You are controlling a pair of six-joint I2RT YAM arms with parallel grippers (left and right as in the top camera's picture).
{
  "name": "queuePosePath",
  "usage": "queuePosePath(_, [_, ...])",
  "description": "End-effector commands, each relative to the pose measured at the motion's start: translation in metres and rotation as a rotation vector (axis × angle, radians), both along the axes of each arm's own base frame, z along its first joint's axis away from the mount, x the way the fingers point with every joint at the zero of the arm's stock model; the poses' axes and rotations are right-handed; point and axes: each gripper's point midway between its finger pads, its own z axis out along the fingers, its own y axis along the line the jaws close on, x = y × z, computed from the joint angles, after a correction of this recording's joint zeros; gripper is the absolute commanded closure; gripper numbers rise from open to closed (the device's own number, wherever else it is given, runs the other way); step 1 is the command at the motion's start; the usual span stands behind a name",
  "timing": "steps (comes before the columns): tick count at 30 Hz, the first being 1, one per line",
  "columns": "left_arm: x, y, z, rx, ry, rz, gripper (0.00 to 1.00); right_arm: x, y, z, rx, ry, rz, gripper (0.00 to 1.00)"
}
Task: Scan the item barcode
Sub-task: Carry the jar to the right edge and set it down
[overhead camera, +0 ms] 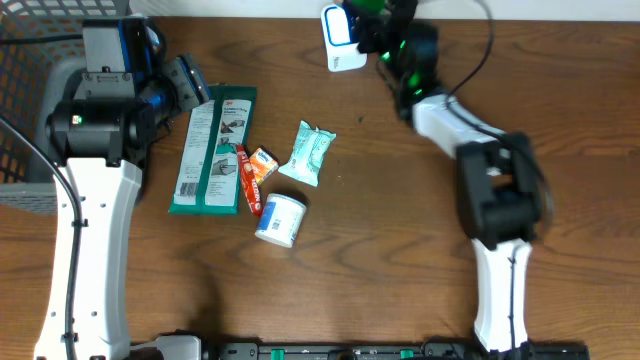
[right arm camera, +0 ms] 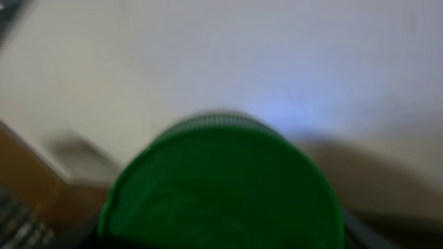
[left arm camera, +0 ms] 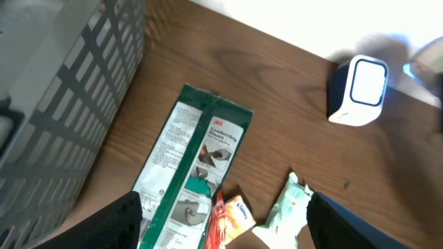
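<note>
Though blurred, wooden table (overhead camera: 400,250), perhaps wall (right arm camera: 291,48)

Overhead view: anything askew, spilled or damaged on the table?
White jar appears tipped on its side near the green package; nothing spilled. Right claw holds a green-lidded container by the scanner, as expected.
</note>
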Motion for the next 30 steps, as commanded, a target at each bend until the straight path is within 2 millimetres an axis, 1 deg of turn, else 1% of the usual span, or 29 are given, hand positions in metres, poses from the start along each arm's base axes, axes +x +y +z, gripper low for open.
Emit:
queuePosePath(1, [0.001, 0.004, 0.002, 0.008, -0.006, 0.012, 0.23, -0.027, -0.032, 0.107, 0.008, -0.054, -0.003, 0.99])
queuePosePath(2, [0.001, 0.004, 0.002, 0.008, -0.006, 0.012, 0.23, -0.035, -0.044, 0.112, -0.025, -0.010, -0.018, 0.99])
queuePosePath(5, [0.001, 0.004, 0.002, 0.008, -0.006, 0.012, 0.23, -0.067, -0.095, 0.115, -0.140, 0.144, -0.099, 0.99])
queuePosePath(6, [0.001, 0.004, 0.002, 0.008, -0.006, 0.012, 0.23, -0.076, -0.114, 0.112, -0.163, 0.199, -0.145, 0.99])
queuePosePath(7, [0.001, 0.004, 0.002, 0.008, -0.006, 0.012, 0.23, -0.090, -0.141, 0.107, -0.199, 0.276, -0.214, 0.99])
queuePosePath(8, [0.001, 0.004, 0.002, 0.008, -0.006, 0.012, 0.23, -0.100, -0.161, 0.101, -0.226, 0.329, -0.263, 0.99])
queuePosePath(10, [0.001, 0.004, 0.002, 0.008, -0.006, 0.012, 0.23, -0.131, -0.219, 0.083, -0.284, 0.487, -0.417, 0.99])
queuePosePath(12, [0.001, 0.004, 0.002, 0.008, -0.006, 0.012, 0.23, -0.158, -0.266, 0.063, -0.318, 0.625, -0.540, 0.99])
queuePosePath(14, [0.001, 0.004, 0.002, 0.008, -0.006, 0.012, 0.23, -0.182, -0.307, 0.042, -0.336, 0.751, -0.638, 0.99])
queuePosePath(16, [0.001, 0.004, 0.002, 0.008, -0.006, 0.012, 0.23, -0.205, -0.341, 0.021, -0.336, 0.864, -0.709, 0.99])
queuePosePath(19, [0.001, 0.004, 0.002, 0.008, -0.006, 0.012, 0.23, -0.225, -0.376, -0.010, -0.306, 0.979, -0.768, 0.99])
queuePosePath(22, [0.001, 0.004, 0.002, 0.008, -0.006, 0.012, 0.23, -0.237, -0.399, -0.042, -0.283, 1.059, -0.802, 0.99])
queuePosePath(25, [0.001, 0.004, 0.002, 0.008, -0.006, 0.012, 0.23, -0.244, -0.413, -0.070, -0.282, 1.110, -0.809, 0.99])
queuePosePath(30, [0.001, 0.004, 0.002, 0.008, -0.006, 0.012, 0.23, -0.246, -0.425, -0.101, -0.316, 1.149, -0.785, 0.99])
